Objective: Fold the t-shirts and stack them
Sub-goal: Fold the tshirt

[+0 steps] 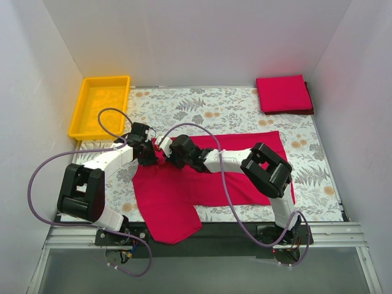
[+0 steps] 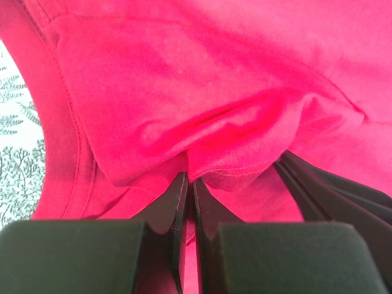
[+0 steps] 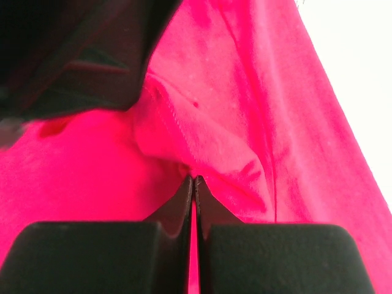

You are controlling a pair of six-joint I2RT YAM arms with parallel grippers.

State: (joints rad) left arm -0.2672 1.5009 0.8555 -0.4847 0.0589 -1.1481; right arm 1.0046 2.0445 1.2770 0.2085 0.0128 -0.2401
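A crimson t-shirt (image 1: pixel 202 184) lies spread across the near middle of the table, one part hanging over the front edge. My left gripper (image 1: pixel 154 153) is shut on a bunched fold of its cloth (image 2: pixel 233 165), with a stitched hem just above the fingertips. Right beside it, my right gripper (image 1: pixel 170 154) is also shut on a pinch of the same shirt (image 3: pixel 202 153). The two grippers meet at the shirt's upper left corner. A folded red t-shirt (image 1: pixel 283 94) rests at the far right corner.
A yellow plastic tray (image 1: pixel 84 117) stands at the far left. The table wears a leaf-patterned cloth (image 1: pixel 202 107). White walls close in on three sides. Purple cables (image 1: pixel 37 184) loop from both arms.
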